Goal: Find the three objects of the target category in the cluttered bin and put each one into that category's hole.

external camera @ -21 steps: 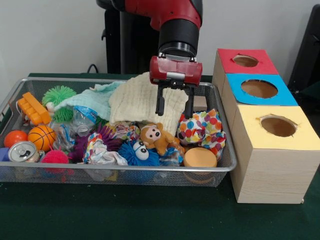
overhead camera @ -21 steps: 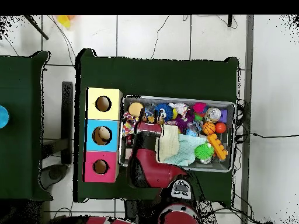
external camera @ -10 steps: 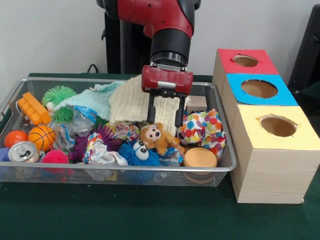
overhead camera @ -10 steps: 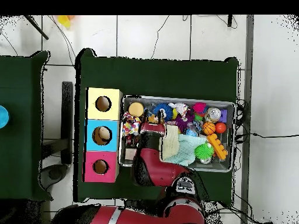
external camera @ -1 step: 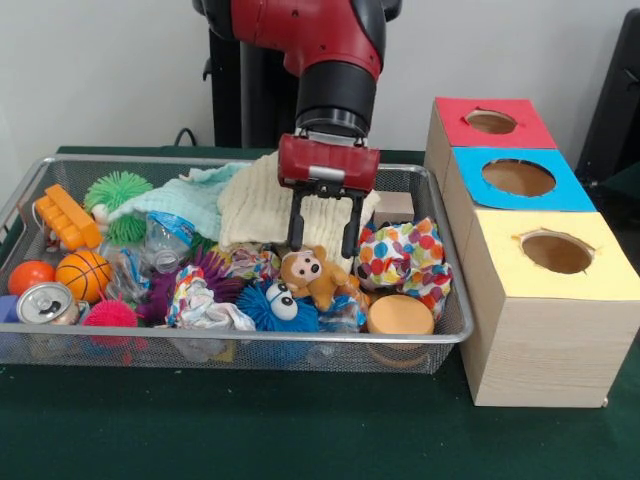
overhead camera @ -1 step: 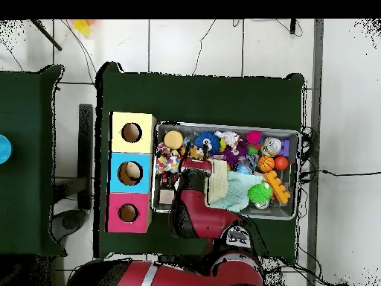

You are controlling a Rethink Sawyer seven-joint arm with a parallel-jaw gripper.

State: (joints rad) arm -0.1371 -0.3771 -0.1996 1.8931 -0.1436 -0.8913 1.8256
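Observation:
My gripper (external camera @ -1 step: 322, 246) hangs open over the wire bin (external camera @ -1 step: 250, 342), its two black fingers straddling the space just above a small brown teddy bear (external camera @ -1 step: 310, 275). Nothing is between the fingers. The bear lies near the bin's front, beside a blue fuzzy toy with googly eyes (external camera @ -1 step: 280, 305) and a polka-dot cloth (external camera @ -1 step: 400, 255). To the right of the bin stand three boxes with round holes: yellow (external camera @ -1 step: 556, 250), blue (external camera @ -1 step: 518, 177) and red (external camera @ -1 step: 490, 121). In the overhead view the gripper's fingers show at the end of the red arm (overhead camera @ -1 step: 195, 199), and the yellow box (overhead camera @ -1 step: 132, 132) lies left of the bin.
A cream cloth (external camera @ -1 step: 255, 205) and a teal cloth (external camera @ -1 step: 190, 200) lie behind the gripper. The left of the bin holds a green spiky ball (external camera @ -1 step: 117, 190), an orange brick (external camera @ -1 step: 67, 217), a basketball (external camera @ -1 step: 83, 274) and a can (external camera @ -1 step: 45, 303). A wooden disc (external camera @ -1 step: 399, 315) sits front right.
The gripper has moved left and down, from over the cream cloth to just above the teddy bear, staying open. The bin's contents have not shifted.

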